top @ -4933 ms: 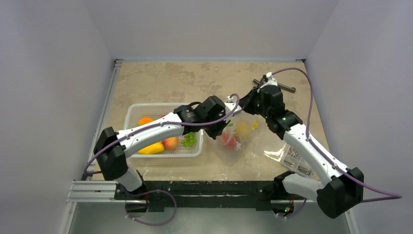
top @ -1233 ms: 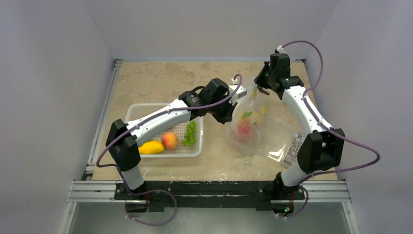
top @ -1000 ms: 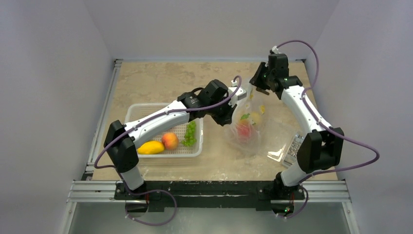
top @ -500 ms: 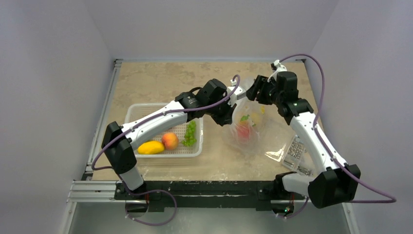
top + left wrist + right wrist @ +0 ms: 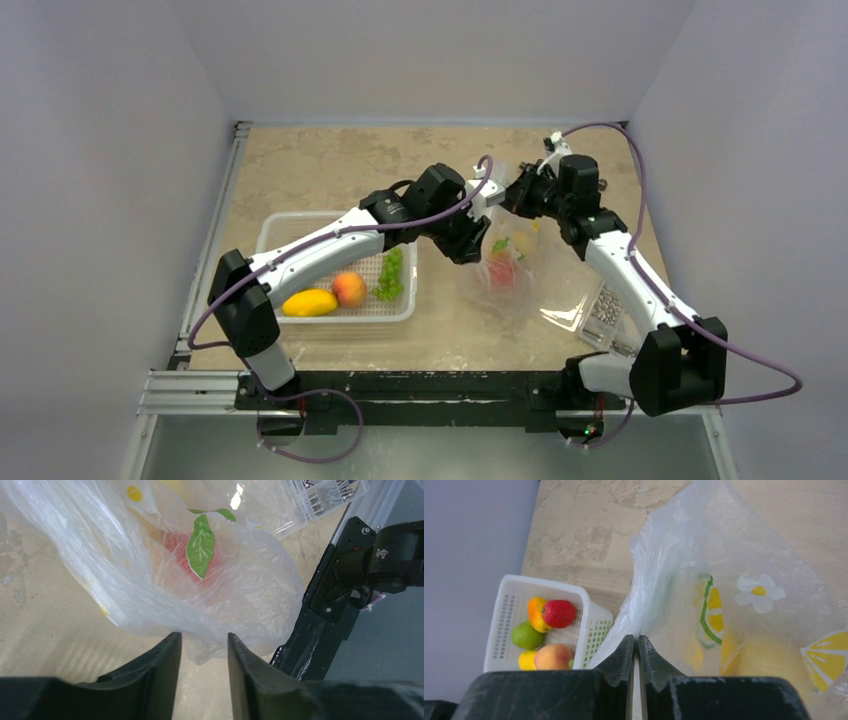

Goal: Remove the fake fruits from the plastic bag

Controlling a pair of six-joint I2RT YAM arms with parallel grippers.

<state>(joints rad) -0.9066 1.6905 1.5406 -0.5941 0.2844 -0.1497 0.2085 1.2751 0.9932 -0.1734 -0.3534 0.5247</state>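
Against half a second ago, the right gripper (image 5: 512,197) is found lower and drawn closer to the left gripper (image 5: 474,248); a second ago it was raised toward the far edge with the bag's top pulled up. The plastic bag (image 5: 515,290) is now seen slacker, and its base rests where it was, right of the middle of the table (image 5: 330,165).

The right gripper's fingers (image 5: 621,662) are pressed together on a fold of the bag's upper film. The left gripper's fingers (image 5: 160,670) are parted with nothing between them, and the bag's lower edge lies just beyond their tips.

Inside the bag a red apple (image 5: 177,555) is seen through the film, low in the bag. A yellowish pear-like fruit (image 5: 521,243) is made out beside it toward the far edge, blurred by the film.

The film is printed with lemon slices (image 5: 824,655), green leaves (image 5: 201,545) and a white flower (image 5: 758,592).

A white mesh basket (image 5: 268,232) stands toward the left edge. In it are held a mango (image 5: 310,302), a peach (image 5: 349,289), a green bunch (image 5: 390,272), a smaller red fruit (image 5: 559,613), an orange-and-yellow fruit (image 5: 535,611) and a green lime-like fruit (image 5: 525,635).

A clear box of screws (image 5: 603,310) lies toward the right edge, just beside the bag
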